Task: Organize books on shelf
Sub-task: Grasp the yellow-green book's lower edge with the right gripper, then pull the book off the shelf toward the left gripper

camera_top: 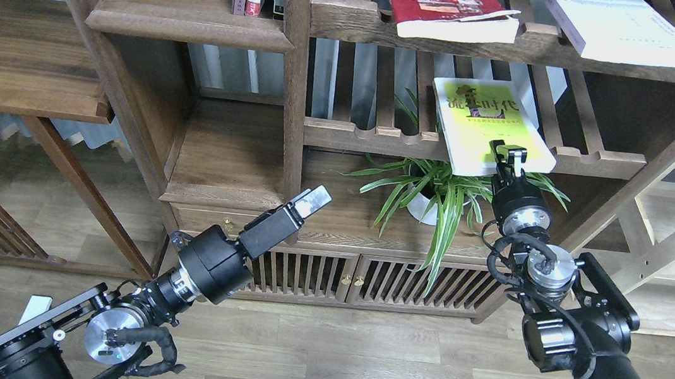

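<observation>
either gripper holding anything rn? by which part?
Right gripper grips the yellow-green book by its near bottom edge. Left gripper holds nothing.

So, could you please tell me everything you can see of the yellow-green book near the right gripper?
The yellow-green book is a large paperback with big orange-brown Chinese characters at the top of its cover and a smaller line of print beneath. White edges show along its lower and left sides. It lies cover up, slanted, on the slatted rack, its near end jutting past the scalloped front rail above the spider plant. The right gripper is shut on its near edge.
</observation>
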You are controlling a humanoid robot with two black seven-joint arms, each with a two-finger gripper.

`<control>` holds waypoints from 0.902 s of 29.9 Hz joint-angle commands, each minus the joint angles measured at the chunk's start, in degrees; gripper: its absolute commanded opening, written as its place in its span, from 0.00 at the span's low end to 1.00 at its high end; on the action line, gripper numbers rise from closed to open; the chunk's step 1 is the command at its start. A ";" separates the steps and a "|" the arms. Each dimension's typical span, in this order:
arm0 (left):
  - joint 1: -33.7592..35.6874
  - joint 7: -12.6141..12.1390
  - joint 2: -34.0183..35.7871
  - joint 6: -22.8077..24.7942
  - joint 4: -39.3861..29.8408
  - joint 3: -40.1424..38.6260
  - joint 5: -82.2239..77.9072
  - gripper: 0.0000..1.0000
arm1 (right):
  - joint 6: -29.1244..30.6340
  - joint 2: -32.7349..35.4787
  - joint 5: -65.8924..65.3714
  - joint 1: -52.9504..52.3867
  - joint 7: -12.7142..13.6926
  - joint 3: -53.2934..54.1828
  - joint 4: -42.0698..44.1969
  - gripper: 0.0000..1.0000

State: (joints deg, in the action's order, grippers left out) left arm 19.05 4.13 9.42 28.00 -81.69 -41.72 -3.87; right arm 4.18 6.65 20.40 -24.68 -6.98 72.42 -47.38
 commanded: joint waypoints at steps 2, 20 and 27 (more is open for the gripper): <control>0.02 0.09 -0.02 0.00 1.09 -0.82 0.00 1.00 | 3.99 0.12 1.13 2.79 -0.05 0.09 -3.50 0.03; 1.16 -0.18 0.16 0.00 3.38 -3.98 0.00 1.00 | 14.70 -0.23 0.78 17.02 -0.31 -1.31 -21.69 0.03; 1.78 -0.27 0.69 0.00 6.18 -4.43 0.62 1.00 | 22.53 -0.15 -0.27 21.42 -0.31 -2.63 -22.93 0.03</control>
State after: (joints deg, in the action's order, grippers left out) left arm 20.41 3.79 10.06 28.00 -77.13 -45.92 -3.67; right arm 23.57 6.59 20.29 -4.61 -7.32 70.08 -69.82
